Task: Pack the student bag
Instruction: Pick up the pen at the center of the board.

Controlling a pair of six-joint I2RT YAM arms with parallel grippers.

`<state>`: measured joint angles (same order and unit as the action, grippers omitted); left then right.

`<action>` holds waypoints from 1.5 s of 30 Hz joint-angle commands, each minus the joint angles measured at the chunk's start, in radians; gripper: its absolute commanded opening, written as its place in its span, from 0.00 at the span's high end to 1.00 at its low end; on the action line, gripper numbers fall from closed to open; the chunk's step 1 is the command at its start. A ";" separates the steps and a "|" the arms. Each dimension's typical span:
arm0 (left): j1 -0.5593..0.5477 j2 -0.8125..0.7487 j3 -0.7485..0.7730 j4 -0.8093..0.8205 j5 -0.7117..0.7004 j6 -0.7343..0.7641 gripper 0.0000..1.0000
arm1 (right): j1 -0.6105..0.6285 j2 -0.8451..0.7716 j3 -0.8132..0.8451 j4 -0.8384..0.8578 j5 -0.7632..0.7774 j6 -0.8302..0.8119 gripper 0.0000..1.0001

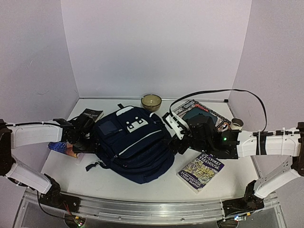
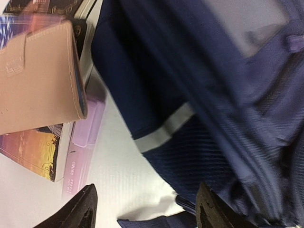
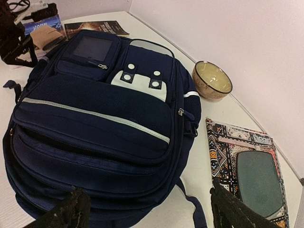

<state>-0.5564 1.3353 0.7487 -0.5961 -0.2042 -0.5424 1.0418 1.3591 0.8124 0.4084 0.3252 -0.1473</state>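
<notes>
White table; student bag flanked by left gripper and right gripper, both parted, empty; slack fabric may be snagged.

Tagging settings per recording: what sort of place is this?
Probably a lab test booth: a white table boxed in by plain walls, two robot arms mounted on a metal rail at its near edge, and laid-out props such as the student bag, a bowl and a book.
</notes>
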 commanded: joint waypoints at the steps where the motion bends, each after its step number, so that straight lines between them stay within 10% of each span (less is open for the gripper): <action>1: 0.021 0.050 0.001 -0.003 -0.016 0.032 0.31 | -0.006 -0.040 -0.023 0.048 0.002 0.023 0.12; 37: 0.093 0.269 0.060 0.031 -0.095 0.017 0.29 | -0.007 -0.084 -0.073 0.069 -0.030 0.027 0.11; 45: 0.095 0.298 0.041 0.040 0.010 0.038 0.42 | -0.007 -0.091 -0.082 0.065 -0.037 0.029 0.11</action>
<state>-0.4684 1.6006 0.8051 -0.5687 -0.2857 -0.5207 1.0382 1.2953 0.7372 0.4461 0.2941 -0.1328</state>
